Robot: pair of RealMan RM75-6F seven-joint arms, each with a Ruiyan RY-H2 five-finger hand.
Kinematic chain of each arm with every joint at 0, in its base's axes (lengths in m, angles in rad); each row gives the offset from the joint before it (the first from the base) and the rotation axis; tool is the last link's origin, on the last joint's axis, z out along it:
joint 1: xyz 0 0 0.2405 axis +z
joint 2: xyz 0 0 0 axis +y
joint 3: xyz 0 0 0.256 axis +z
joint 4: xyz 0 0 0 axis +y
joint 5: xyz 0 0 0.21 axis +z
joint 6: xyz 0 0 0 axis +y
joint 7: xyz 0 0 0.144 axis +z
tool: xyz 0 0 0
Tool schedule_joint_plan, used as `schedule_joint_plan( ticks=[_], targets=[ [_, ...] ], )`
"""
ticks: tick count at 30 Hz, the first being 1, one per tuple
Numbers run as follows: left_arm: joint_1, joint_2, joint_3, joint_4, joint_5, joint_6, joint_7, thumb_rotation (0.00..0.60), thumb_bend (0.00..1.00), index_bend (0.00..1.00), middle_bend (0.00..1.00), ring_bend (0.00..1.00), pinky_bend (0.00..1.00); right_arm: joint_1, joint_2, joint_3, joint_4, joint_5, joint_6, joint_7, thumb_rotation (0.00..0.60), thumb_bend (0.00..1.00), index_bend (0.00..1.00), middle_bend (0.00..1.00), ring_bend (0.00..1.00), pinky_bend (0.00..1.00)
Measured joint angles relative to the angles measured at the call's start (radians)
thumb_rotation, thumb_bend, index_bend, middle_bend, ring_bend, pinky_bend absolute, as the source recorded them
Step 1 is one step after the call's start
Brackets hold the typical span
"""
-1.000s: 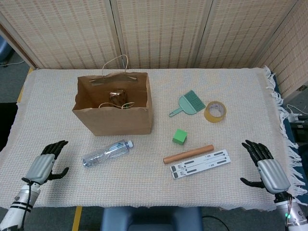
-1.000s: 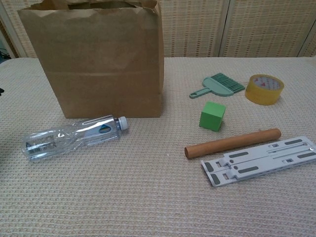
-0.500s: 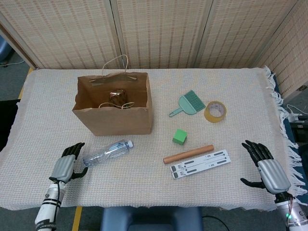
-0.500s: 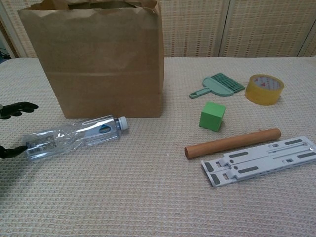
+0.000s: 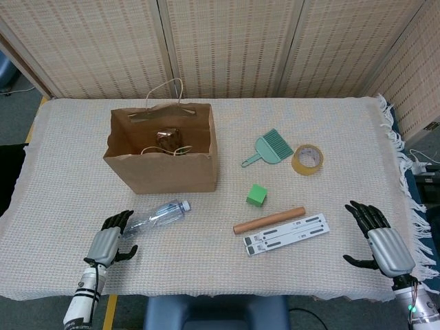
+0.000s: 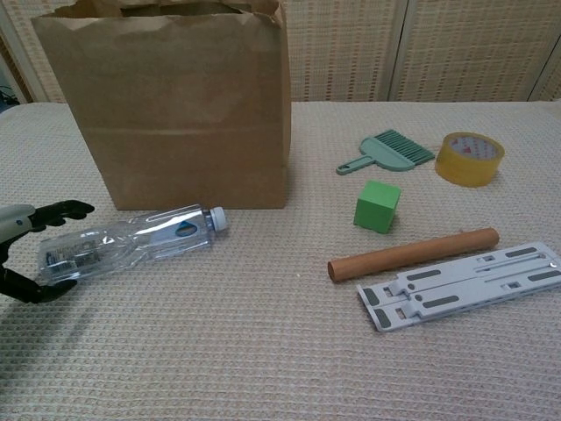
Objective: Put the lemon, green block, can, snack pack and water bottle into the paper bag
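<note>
Item: clear plastic water bottle (image 5: pixel 152 219), lying lower left of frame, long axis slanting up-right toward brown paper bag (image 5: pixel 165 172); we are seeing our left hand (image 5: pixel 110 239) spread around its base, gripping nothing; right hand (image 5: pixel 380 242) idling open, well apart.

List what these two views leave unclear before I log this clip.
- Paper bag contents: head view shows only a dark brownish item; chest view blocked by its front wall.
- Left hand around the water bottle: chest view cuts it off.
- Right hand: absent from chest view.
</note>
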Motion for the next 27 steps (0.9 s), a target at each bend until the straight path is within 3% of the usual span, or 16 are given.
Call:
schedule_joint_plan(
  ticks=[13, 27],
  targets=[
    [-0.052, -0.094, -0.040, 0.060, -0.022, -0.001, 0.079, 0.600, 0.35, 0.00, 0.00, 0.00, 0.00, -0.003, -0.004, 0.004, 0.005, -0.004, 0.014, 0.011, 0.600, 0.02, 0.00, 0.00, 0.00, 0.00],
    [-0.131, -0.158, -0.070, 0.157, -0.130, -0.048, 0.208, 0.600, 0.35, 0.00, 0.00, 0.00, 0.00, -0.004, -0.003, 0.005, 0.004, -0.001, 0.014, 0.018, 0.600, 0.02, 0.00, 0.00, 0.00, 0.00]
  ],
)
